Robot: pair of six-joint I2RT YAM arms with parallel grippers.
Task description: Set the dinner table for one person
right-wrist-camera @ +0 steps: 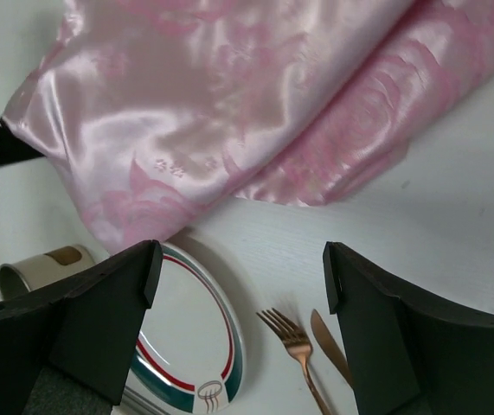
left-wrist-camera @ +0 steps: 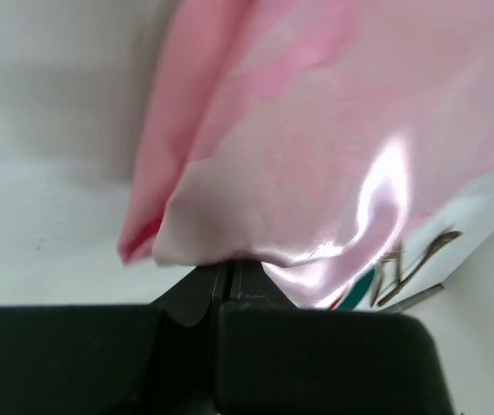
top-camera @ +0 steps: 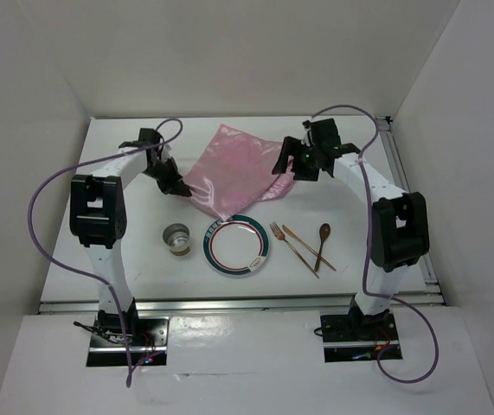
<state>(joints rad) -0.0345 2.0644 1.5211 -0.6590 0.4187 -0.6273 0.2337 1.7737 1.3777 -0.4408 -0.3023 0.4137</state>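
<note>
Built alike, left arm (top-camera: 99, 226) and right arm (top-camera: 395, 226): white tubular links, bulky black joint housings. Bolted onto black base plates (top-camera: 108, 333), with thin red and blue wires (top-camera: 143, 353) showing there. Trailing off each, one long purple cable (top-camera: 31, 210) in wide slack loops. Tipped with black: left gripper (left-wrist-camera: 229, 275), right gripper (right-wrist-camera: 240, 264). Matte black fingers (right-wrist-camera: 99, 320), thick, flat-faced, wedge-shaped.

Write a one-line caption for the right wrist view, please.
Open right claw frames a pink placemat, striped plate, fork and knife on the white table.
</note>
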